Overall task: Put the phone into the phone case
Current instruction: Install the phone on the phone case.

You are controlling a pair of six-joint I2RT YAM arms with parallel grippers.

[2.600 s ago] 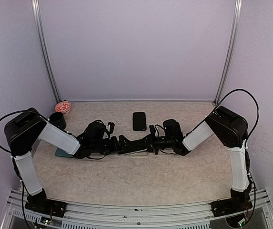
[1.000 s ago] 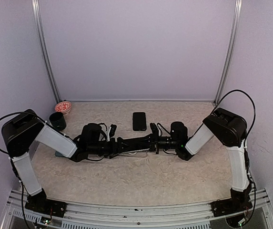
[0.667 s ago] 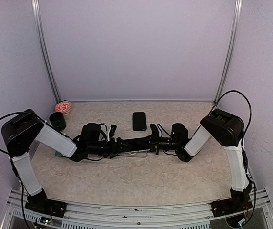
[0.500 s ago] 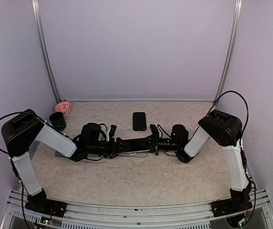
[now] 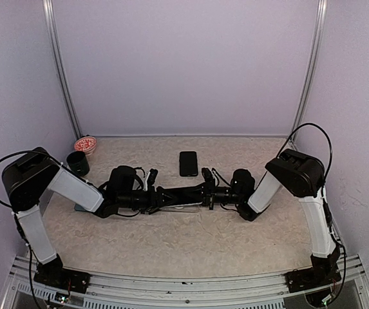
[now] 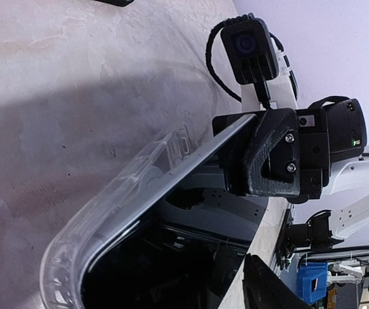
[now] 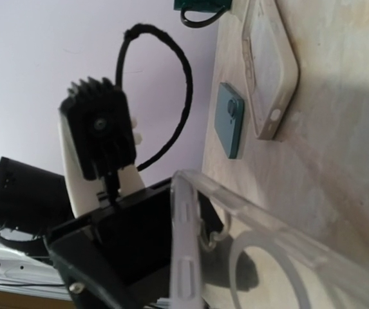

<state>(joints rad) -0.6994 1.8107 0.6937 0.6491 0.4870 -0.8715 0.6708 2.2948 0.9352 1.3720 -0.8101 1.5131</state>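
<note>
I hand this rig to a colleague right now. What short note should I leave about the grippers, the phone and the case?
Right gripper: shut on one end of the phone.
Left gripper: jaws stand around one end of the case; whether they clamp it is not clear.
Phone: held up between the grippers, against the clear case.
Done: the phone is taken at one end and brought to the case, tilted.
Left: press the phone in.
</note>
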